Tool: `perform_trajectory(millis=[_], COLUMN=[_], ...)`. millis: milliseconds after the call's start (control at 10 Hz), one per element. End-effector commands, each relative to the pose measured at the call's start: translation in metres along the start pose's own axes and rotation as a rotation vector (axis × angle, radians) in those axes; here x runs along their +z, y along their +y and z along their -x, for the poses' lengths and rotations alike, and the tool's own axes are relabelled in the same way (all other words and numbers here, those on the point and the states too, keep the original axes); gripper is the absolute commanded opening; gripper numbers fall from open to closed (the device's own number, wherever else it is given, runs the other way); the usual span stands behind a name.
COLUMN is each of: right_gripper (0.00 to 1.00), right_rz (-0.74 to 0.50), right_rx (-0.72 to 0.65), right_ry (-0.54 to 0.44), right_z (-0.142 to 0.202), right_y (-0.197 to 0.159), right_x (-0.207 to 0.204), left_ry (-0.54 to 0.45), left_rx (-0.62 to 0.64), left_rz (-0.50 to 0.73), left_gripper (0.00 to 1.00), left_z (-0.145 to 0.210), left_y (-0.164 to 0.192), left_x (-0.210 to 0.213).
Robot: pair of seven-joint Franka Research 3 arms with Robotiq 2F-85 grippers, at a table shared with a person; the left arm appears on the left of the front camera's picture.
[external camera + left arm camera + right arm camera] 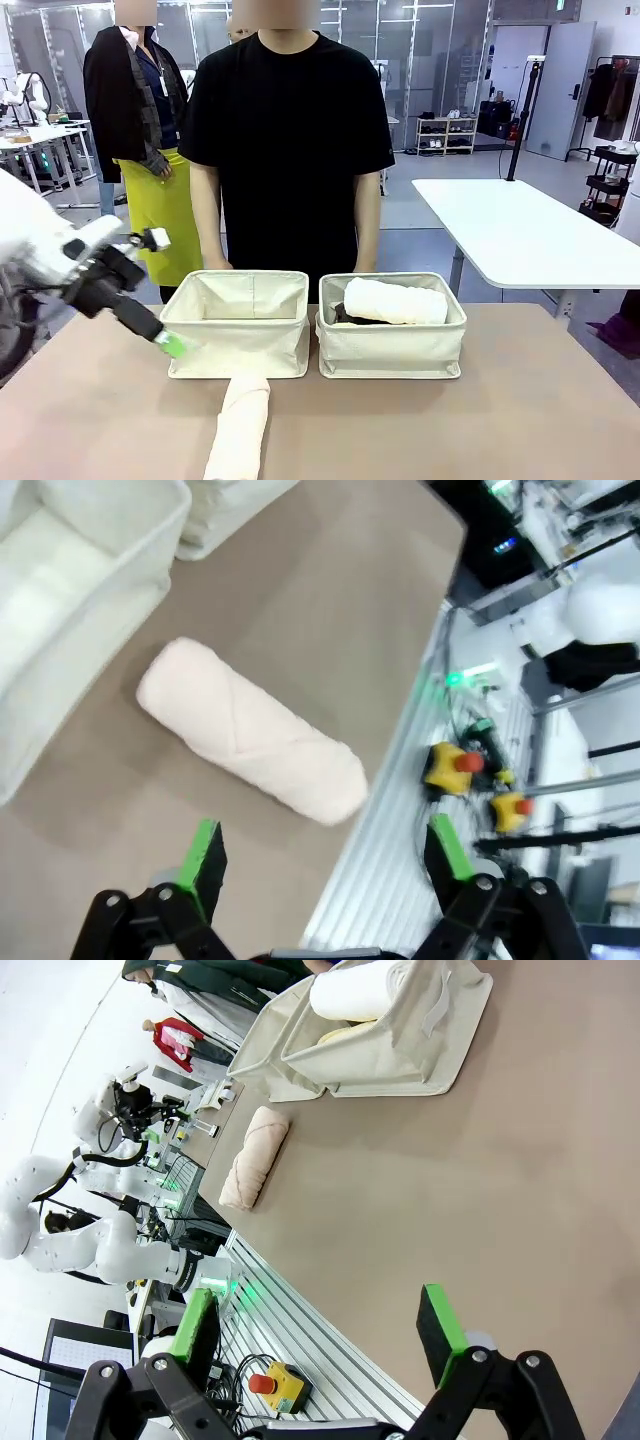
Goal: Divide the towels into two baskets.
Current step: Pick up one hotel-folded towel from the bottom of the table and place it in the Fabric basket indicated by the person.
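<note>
Two cream canvas baskets stand side by side at the table's far edge. The left basket (238, 345) has nothing visible inside. In the right basket (392, 350) (400, 1055) a white towel (395, 300) (365, 990) lies on top of a dark grey towel (345, 316). A cream towel (240, 425) (250, 730) (255, 1155) lies on the table in front of the left basket. My left gripper (163, 295) (325, 855) hovers open, left of the left basket and that roll, holding nothing. My right gripper (320, 1325) is open over bare table, far from the baskets.
A person in a black shirt (290, 150) stands behind the baskets with arms hanging down. The table's near edge is a metal rail (400, 810) with yellow emergency-stop boxes (450, 765) beyond it. A white table (520, 235) stands at the back right.
</note>
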State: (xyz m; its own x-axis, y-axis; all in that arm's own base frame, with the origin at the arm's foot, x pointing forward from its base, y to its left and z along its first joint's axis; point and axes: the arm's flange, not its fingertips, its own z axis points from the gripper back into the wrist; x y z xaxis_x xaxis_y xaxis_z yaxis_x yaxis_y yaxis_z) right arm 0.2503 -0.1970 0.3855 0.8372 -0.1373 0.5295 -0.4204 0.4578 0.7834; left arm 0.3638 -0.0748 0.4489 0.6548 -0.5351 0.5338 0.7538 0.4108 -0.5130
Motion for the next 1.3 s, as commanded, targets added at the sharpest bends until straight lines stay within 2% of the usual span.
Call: perform_trajectory(millis=[0, 200, 400, 500, 600, 800, 900, 1200], right_gripper=[1.00, 1.00, 1.00, 1.00, 1.00, 1.00, 1.00, 1.00], right_rz=[-0.009, -0.009, -0.009, -0.009, -0.009, -0.009, -0.009, -0.009], right_rx=[0.019, 0.019, 0.019, 0.019, 0.019, 0.019, 0.019, 0.019], right_ry=[-0.017, -0.017, -0.017, -0.017, -0.017, -0.017, -0.017, -0.017], right_z=[0.001, 0.001, 0.001, 0.001, 0.001, 0.001, 0.001, 0.001], right_y=[0.003, 0.003, 0.003, 0.003, 0.003, 0.003, 0.003, 0.003], right_x=[0.000, 0.000, 0.000, 0.000, 0.000, 0.000, 0.000, 0.000], left_ry=[-0.130, -0.292, -0.433, -0.500, -0.549, -0.647, -0.561, -0.561], left_rx=[0.146, 0.261, 0.328, 0.376, 0.440, 0.503, 0.475, 0.475], left_rz=[0.139, 0.183, 0.390, 0.405, 0.395, 0.415, 0.378, 0.378], left_gripper=[1.00, 1.00, 1.00, 1.00, 1.00, 1.00, 1.00, 1.00], left_z=[0.050, 0.122, 0.195, 0.231, 0.253, 0.270, 0.273, 0.273], left_y=[0.016, 0.042, 0.078, 0.097, 0.109, 0.128, 0.094, 0.094], left_x=[0.055, 0.102, 0.145, 0.160, 0.166, 0.167, 0.160, 0.160])
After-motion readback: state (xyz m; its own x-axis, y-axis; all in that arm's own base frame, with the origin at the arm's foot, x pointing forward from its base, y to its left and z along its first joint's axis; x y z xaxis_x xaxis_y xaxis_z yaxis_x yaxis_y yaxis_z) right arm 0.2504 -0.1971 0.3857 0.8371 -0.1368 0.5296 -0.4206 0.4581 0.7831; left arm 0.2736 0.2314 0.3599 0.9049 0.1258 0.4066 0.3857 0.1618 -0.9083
